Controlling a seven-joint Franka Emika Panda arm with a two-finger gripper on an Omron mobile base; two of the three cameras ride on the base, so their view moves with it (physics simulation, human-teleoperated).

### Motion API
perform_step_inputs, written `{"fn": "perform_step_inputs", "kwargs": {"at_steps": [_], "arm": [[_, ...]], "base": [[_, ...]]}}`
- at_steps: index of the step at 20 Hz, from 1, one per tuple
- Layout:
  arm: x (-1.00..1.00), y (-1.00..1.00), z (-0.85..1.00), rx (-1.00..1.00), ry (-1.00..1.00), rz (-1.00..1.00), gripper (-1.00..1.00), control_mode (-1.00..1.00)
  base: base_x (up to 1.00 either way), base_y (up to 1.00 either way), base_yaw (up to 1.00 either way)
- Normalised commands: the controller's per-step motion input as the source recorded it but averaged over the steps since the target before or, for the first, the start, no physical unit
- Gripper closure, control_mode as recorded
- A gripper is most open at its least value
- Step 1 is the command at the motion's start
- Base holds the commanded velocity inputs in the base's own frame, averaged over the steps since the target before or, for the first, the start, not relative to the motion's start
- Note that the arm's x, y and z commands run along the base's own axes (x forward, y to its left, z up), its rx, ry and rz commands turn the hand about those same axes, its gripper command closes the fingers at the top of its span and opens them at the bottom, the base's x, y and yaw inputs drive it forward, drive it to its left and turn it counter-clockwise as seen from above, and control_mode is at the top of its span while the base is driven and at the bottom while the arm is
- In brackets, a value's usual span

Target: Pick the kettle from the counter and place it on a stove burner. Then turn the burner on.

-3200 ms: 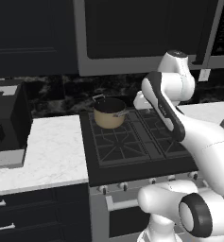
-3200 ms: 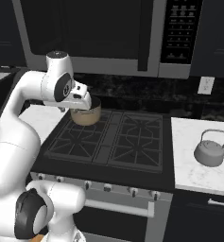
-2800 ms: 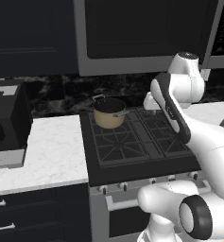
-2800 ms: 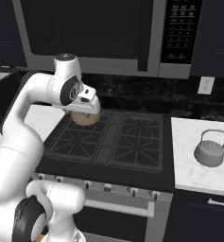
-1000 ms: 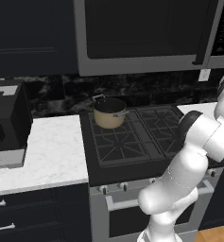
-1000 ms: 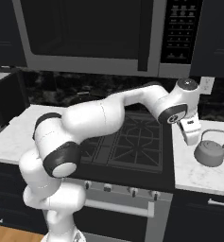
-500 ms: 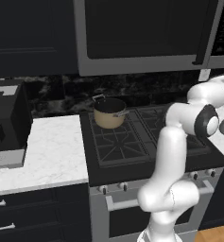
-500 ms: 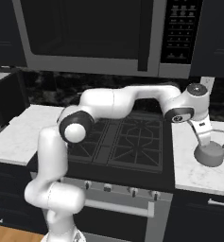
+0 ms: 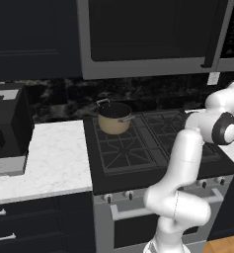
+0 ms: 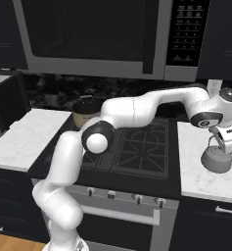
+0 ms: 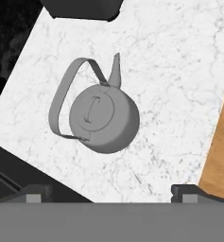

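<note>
Zero steps done: kettle [image 11: 103, 119] sits untouched on the counter [image 11: 179, 71] at 3 o'clock of the stove burner [image 10: 142, 147], gripper [image 10: 228, 139] poised right above it, fingers spread wide and empty; grasp, transfer and knob turn all remain.

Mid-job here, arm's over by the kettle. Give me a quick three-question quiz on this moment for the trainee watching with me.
1. True or false: the gripper is already shut on the kettle.
2. Multiple choice: the tan pot stands on (A) the counter, (B) a rear burner at the cooktop's left, (C) a front burner.
3. What surface does the kettle rest on?

Key:
1. False; the jaws stand open above it.
2. B.
3. The white marble counter, right of the cooktop.
</note>
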Motion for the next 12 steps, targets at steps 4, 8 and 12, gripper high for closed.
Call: {"fn": "perform_step_inputs", "kwargs": {"at_steps": [4, 8, 12], "arm": [[0.36, 0.00, -0.18, 0.00, 0.01, 0.00, -1.00, -1.00], [0.39, 0.00, -0.30, 0.00, 0.02, 0.00, -1.00, -1.00], [0.42, 0.00, -0.47, -0.02, 0.06, 0.00, -1.00, -1.00]], "base": [[0.00, 0.00, 0.00], [0.00, 0.00, 0.00], [0.00, 0.00, 0.00]]}}
